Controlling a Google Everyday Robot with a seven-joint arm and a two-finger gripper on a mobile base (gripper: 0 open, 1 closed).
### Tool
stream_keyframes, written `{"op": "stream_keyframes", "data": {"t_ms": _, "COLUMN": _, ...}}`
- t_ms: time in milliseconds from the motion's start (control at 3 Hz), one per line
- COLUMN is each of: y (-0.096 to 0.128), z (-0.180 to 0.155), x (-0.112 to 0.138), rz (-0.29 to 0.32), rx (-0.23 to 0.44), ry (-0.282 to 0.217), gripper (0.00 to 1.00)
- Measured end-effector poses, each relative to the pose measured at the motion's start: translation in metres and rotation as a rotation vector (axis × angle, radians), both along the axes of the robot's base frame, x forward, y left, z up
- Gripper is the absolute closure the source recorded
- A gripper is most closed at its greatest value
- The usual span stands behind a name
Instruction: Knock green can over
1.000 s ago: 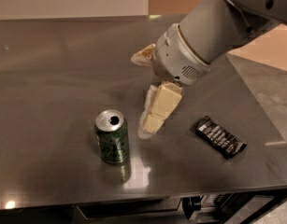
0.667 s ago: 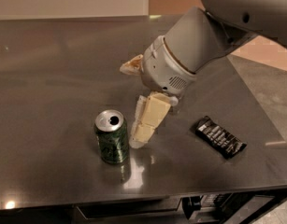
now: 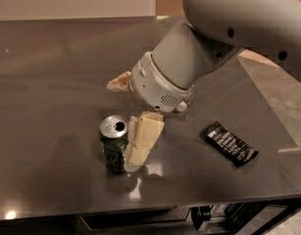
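The green can [image 3: 113, 146] stands upright on the dark grey table [image 3: 52, 106], left of centre toward the front; its silver top with the pull-tab opening faces up. My gripper [image 3: 122, 125] hangs from the big grey-white arm coming in from the upper right and is open. Its near pale finger [image 3: 142, 141] points down and rests against the can's right side. The far finger [image 3: 119, 82] sits behind the can, apart from it. The can lies roughly between the two fingers.
A black snack bar in a wrapper [image 3: 232, 143] lies flat to the right of the gripper. The table's front edge [image 3: 140, 210] runs just below the can, and its right edge [image 3: 280, 126] borders the floor.
The arm has moved left and down toward the can. The near finger, which was a little right of the can, now touches its right side. The can still stands upright.
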State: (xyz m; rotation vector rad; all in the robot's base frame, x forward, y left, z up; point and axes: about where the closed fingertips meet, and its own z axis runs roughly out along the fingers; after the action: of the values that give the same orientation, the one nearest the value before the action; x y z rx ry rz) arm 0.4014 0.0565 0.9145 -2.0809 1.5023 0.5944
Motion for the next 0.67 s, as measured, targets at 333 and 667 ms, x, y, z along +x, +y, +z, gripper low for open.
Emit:
{"op": "stream_keyframes", "data": {"t_ms": 333, "y": 0.0060, "z": -0.0070, "x": -0.0062, "rz": 0.030, "rx": -0.006, "ry": 0.001, "gripper": 0.00}}
{"op": "stream_keyframes", "data": {"t_ms": 667, "y": 0.0063, "z": -0.0108, "x": -0.0072, "rz": 0.036, "rx": -0.010, "ry": 0.004, "gripper": 0.00}}
